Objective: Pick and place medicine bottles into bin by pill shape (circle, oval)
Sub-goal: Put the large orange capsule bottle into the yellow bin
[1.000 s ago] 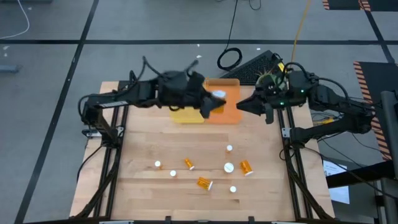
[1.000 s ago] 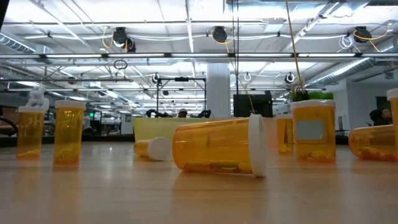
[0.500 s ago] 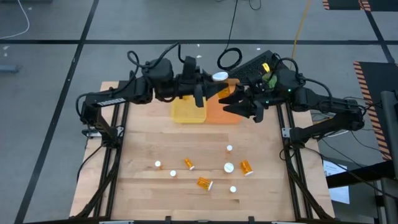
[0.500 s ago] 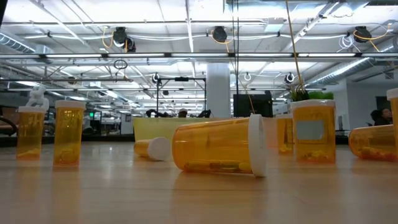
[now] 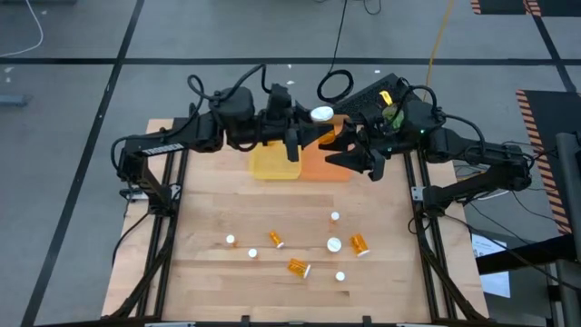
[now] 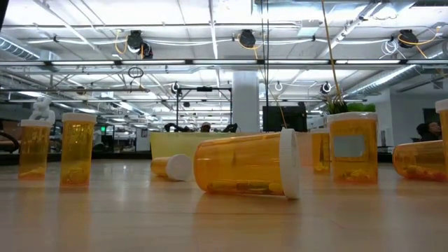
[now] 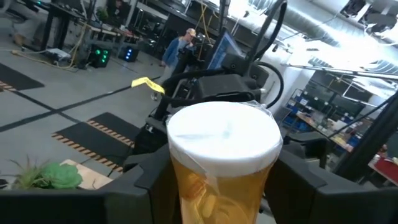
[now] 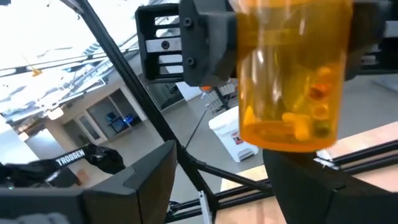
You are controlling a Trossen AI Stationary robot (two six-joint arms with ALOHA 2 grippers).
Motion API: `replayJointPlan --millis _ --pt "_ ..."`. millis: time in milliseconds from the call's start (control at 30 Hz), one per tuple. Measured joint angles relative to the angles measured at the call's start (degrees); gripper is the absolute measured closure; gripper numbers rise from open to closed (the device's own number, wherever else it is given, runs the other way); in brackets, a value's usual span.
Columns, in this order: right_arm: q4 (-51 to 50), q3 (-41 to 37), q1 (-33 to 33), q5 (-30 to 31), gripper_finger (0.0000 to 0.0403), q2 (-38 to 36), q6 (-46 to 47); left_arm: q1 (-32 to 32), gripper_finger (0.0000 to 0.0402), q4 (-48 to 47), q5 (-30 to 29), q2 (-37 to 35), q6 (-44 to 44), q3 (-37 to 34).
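My left gripper (image 5: 309, 130) is raised over the far middle of the table, shut on an orange medicine bottle (image 7: 214, 180) with a white cap (image 5: 320, 113). Pills show through its bottom (image 8: 292, 121). My right gripper (image 5: 348, 153) stands open just to the right of and below it, touching nothing. Under them lie the yellow bin (image 5: 272, 165) and the orange bin (image 5: 331, 168). Several more bottles (image 5: 299, 267) stand or lie on the near half of the table; in the low view one lies on its side (image 6: 245, 166). My left gripper pinches the bottle's orange body (image 7: 171, 186) below the cap between its two fingers, one on each side. The fingers (image 7: 134, 193) come about level from the table's left. The bottle stands upright, cap up, lifted clear above the bins.
A black keyboard (image 5: 368, 95) and a small green plant (image 7: 46, 175) sit at the far right behind the bins. The loose bottles (image 5: 359, 243) are scattered across the near middle of the wooden tabletop (image 5: 209, 200).
My left gripper has carried the bottle a little higher, from already high over the bins. My right gripper has moved toward the table's left, close up to the bottle. Both have kept still for the last half second.
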Motion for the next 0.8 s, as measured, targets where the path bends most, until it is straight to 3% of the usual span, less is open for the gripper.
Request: replayJointPlan --millis 267,800 --pt "-0.1 0.0 -0.1 5.9 0.0178 0.0 -1.7 0.0 0.0201 0.3 0.5 0.0 0.6 0.0" --pt "-0.7 0.0 -0.5 8.9 0.0167 0.0 -3.4 0.0 0.0201 -1.0 0.9 0.0 3.6 0.0"
